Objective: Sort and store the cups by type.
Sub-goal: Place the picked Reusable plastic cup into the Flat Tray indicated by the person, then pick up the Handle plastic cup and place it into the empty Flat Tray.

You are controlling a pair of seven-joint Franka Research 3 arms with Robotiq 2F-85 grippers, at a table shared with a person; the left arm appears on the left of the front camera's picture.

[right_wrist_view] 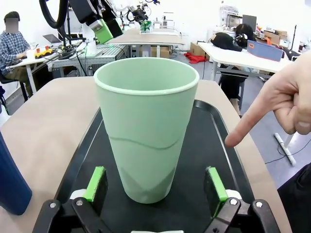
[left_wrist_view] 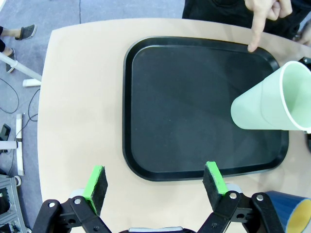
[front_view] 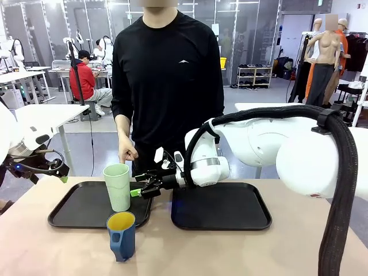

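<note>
Fingers of the right gripper are spread apart, both green pads just short of the tumbler, with a gap showing at both pads. Nothing is gripped. Fingers of the left gripper are likewise released and hold nothing. That gripper hangs above the near edge of the left tray, well apart from both cups.

Nearest the robot, the mug stands upright on the bare counter, just in front of the left tray and on neither tray. Its handle faces the robot.

Next out, the tumbler stands upright on the left tray, towards its right-hand side. The right gripper reaches across from the right and points at it, its fingertips stopping just short. The right tray lies just beside the left tray and carries no cup.

At the far edge, the person's hand points 1 finger down at the rim of the left tray, close behind the tumbler.

Assessment: the step in hand concerns the tumbler on the left tray. Whether the open fingers are about to close on it or to leave it cannot be told. If it is to stay, the next move calls for a straight withdrawal along the finger line, so that neither pad clips the light, tall cup. The mug is not yet sorted. As the other type, it probably belongs on the right tray, and a grip across its body, clear of the handle, would suit.
</note>
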